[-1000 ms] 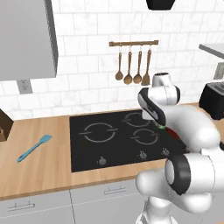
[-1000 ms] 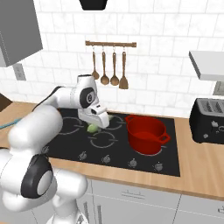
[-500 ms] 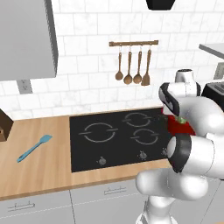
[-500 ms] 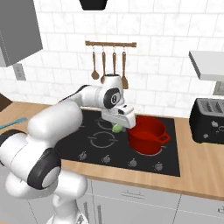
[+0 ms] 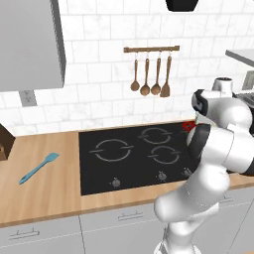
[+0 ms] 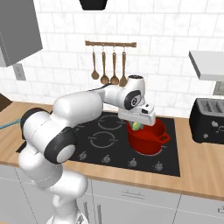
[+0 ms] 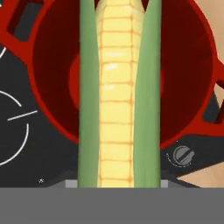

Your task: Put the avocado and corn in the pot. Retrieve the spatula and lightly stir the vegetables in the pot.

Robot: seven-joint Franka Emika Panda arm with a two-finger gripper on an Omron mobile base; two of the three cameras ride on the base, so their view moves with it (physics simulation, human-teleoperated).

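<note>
A: Where is the corn (image 7: 116, 94)?
B: The end effector (image 6: 138, 124) is clamping it directly above the red pot (image 6: 148, 141).
A: Best release?
B: Lowering it centred inside the rim before opening.

Lighting: bright, even, flat render; shadows faint and soft. Glare: none. Sharpness: base views slightly soft; hand view close-up mildly blurred. Edge distortion: none evident.
</note>
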